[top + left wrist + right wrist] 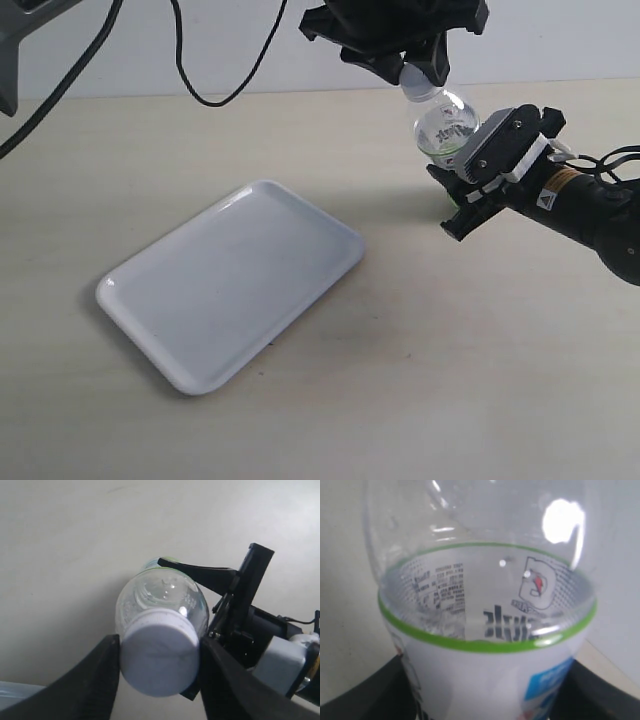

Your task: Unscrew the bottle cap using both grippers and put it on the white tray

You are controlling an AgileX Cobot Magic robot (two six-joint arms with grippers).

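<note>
The clear bottle is held tilted above the table at the back right. Its white bottle cap sits on the neck, pinched between the black fingers of my left gripper, which reaches in from above. In the left wrist view the cap fills the gap between both fingers of the left gripper. My right gripper, with its grey-white block, is shut on the bottle's labelled body. The white tray lies bare on the table to the left.
A black cable loops over the table's back edge at the upper left. The right arm stretches in from the right edge. Beige tabletop surrounds the tray.
</note>
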